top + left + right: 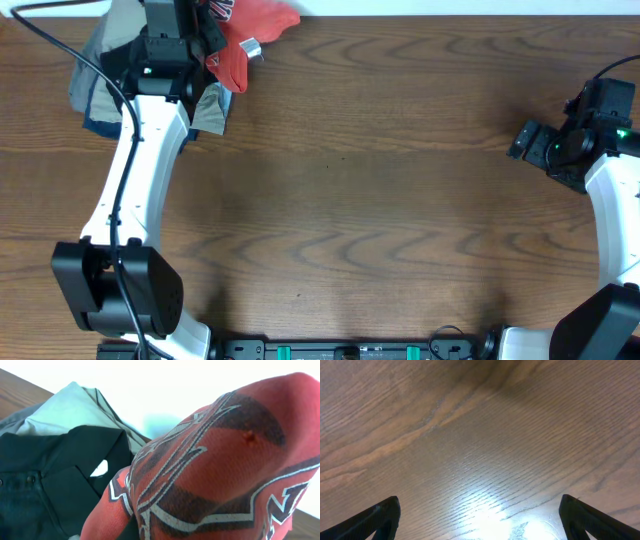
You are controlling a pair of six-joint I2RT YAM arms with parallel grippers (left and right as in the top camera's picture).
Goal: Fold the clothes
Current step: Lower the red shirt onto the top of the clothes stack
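At the far-left corner, left tool (213, 42) clenches the T-shirt (265, 20); right tool (480, 502) gapes.

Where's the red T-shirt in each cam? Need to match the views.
Overhead: the red T-shirt sits at the top edge, left of centre.
Left wrist: it fills the lower right of the picture, close up and lettering showing, with the black garment to its left.
Right wrist: not in it, only bare wood.
Shared landmark: the wood-grain table.
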